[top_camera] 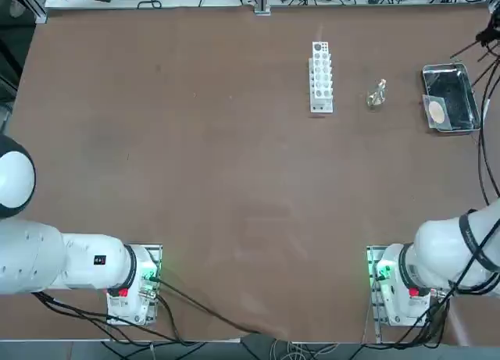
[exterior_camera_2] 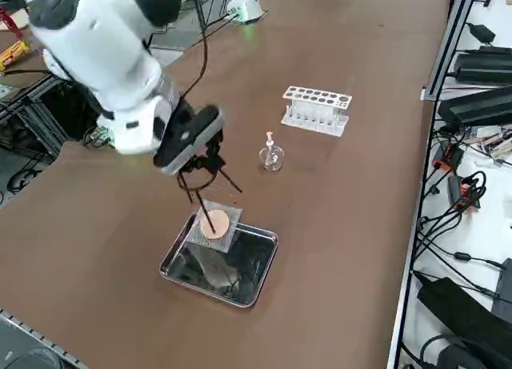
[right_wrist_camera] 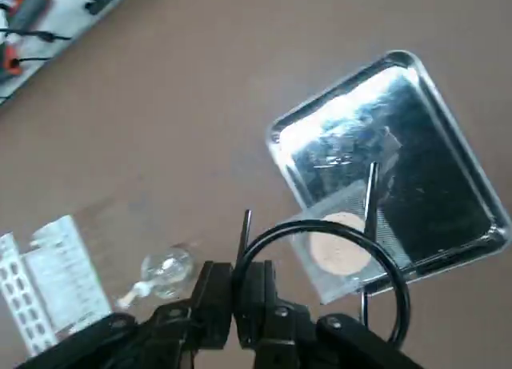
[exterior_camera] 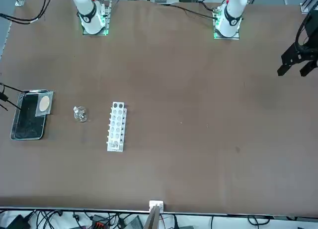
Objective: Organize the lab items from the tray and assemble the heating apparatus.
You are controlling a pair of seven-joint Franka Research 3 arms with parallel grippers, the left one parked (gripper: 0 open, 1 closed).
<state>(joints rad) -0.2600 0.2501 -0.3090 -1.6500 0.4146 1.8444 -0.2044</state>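
Right gripper [right_wrist_camera: 238, 293]: hanging in the air above the tray's near end, its 2 fingers clamped together on the rim of the black wire ring stand [right_wrist_camera: 336, 261].
Ring stand: being held clear of the table, its ring jutting out sideways from the fingers and its thin legs sticking out from the ring; in the right side view [exterior_camera_2: 210, 177] it is hanging just over the mesh.
Tray [exterior_camera_2: 180, 261]: sitting on the brown table [top_camera: 195, 157] near the right edge, its dark bottom reflecting light.
Mesh [exterior_camera_2: 214, 226]: lying tilted on 1 end of the tray, overlapping the rim, tan disc facing up.
Glass burner [top_camera: 377, 94]: standing on the table between the tray and the white test tube rack [top_camera: 321, 76], apart from both.
Test tube rack: lying well clear of the tray, with its holed top showing.
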